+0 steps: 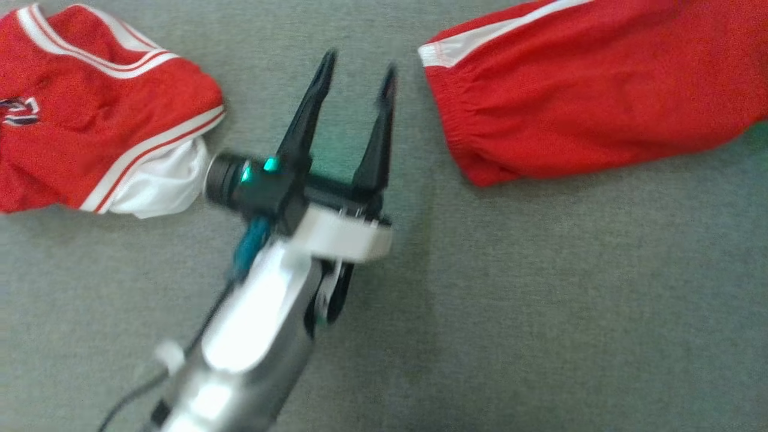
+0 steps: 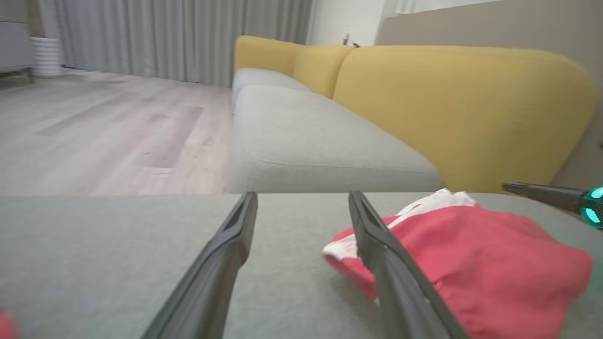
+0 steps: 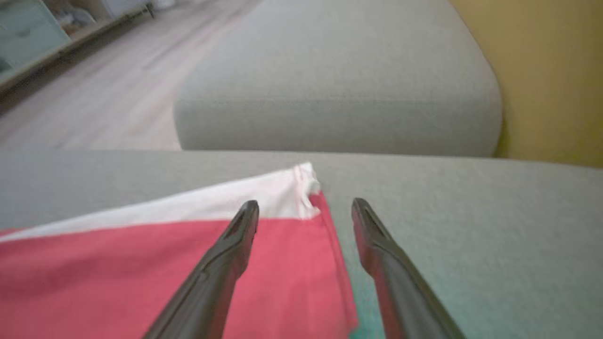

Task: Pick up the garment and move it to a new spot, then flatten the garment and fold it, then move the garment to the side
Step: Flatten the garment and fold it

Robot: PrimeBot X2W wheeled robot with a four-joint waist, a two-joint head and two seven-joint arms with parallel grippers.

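Left tool (image 2: 301, 197) gapes wide, red garment (image 2: 471, 263) lying just to its right.

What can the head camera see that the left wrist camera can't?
Head view: a logo on the red jersey, and the pale arm behind the left tool. Left wrist view: the yellow sofa back, wood floor, curtains, and the tip of the right tool. Both: the open left tool, the red garment with its white stripe, and the grey table cover.

Garment (image 1: 600, 90) matt cloth; sofa cushion (image 1: 540, 300) coarse weave
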